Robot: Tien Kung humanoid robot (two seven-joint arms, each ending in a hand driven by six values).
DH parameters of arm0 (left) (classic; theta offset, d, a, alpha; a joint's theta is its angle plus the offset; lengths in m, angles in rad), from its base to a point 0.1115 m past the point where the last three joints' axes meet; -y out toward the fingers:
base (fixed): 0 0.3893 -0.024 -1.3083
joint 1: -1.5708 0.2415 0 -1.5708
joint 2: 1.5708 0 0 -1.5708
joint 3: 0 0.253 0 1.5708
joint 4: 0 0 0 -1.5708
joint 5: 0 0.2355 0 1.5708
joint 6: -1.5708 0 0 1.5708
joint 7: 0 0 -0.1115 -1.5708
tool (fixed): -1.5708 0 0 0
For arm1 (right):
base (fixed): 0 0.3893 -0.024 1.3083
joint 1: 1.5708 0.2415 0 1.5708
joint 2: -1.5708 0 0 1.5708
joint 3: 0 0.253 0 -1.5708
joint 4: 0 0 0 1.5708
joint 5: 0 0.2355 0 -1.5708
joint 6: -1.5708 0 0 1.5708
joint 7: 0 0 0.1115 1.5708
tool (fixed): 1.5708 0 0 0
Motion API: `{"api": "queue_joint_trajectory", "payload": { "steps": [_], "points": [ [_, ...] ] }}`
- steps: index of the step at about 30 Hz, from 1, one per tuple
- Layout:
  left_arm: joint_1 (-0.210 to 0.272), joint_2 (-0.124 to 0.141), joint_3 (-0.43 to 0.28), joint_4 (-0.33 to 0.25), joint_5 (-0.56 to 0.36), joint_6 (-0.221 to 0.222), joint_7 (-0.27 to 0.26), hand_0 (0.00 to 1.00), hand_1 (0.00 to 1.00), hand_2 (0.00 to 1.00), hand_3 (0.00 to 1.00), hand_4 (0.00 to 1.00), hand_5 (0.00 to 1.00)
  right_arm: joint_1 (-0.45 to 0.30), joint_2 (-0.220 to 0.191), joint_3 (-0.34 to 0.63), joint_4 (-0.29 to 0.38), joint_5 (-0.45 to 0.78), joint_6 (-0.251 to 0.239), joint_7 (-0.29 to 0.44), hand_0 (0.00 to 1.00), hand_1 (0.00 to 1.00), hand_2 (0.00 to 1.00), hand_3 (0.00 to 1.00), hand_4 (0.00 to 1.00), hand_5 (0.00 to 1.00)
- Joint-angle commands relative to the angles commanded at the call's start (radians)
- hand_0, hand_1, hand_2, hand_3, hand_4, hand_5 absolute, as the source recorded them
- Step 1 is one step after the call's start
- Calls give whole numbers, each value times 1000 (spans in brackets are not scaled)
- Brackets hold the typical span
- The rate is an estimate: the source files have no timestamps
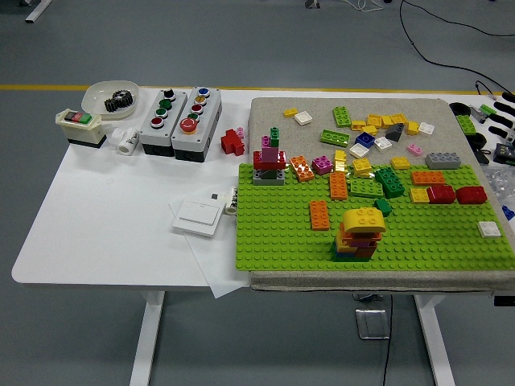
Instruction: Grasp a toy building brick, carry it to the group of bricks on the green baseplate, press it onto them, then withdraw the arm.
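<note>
At the tabletop's (96, 209) nine o'clock side sat a switch box (80, 126), a white bowl (103, 103) holding a black gear (119, 100), and two button boxes (163, 119), side by side. A red brick (233, 142) lay on the bare surface at their three o'clock. A white switch plate (198, 217) rested at nine o'clock of the green baseplate (282, 233). On the baseplate's eleven o'clock corner stood a red, pink and green tower (269, 161); an orange brick (320, 215) lay flat near the middle, and at its four o'clock rose the yellow-topped group of bricks (361, 233). Loose bricks (378, 129) were scattered over the grey mat (265, 121) at the baseplate's twelve o'clock, none of them gripped. A white brick (488, 229) sat at the baseplate's three o'clock edge. Only a dark sliver of my right hand (503, 112) showed at the frame's three o'clock edge, apart from every brick; I could not tell whether it was spread or closed
</note>
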Motion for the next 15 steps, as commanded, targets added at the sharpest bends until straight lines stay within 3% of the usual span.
{"api": "queue_joint_trajectory", "payload": {
  "steps": [15],
  "points": [
    [7,-1,-16,0,27,-3,8,756,767,726,585,644,661,4,-2,-12,-5,0,-2,-2,814,788,801,796,998,831]
  ]
}}
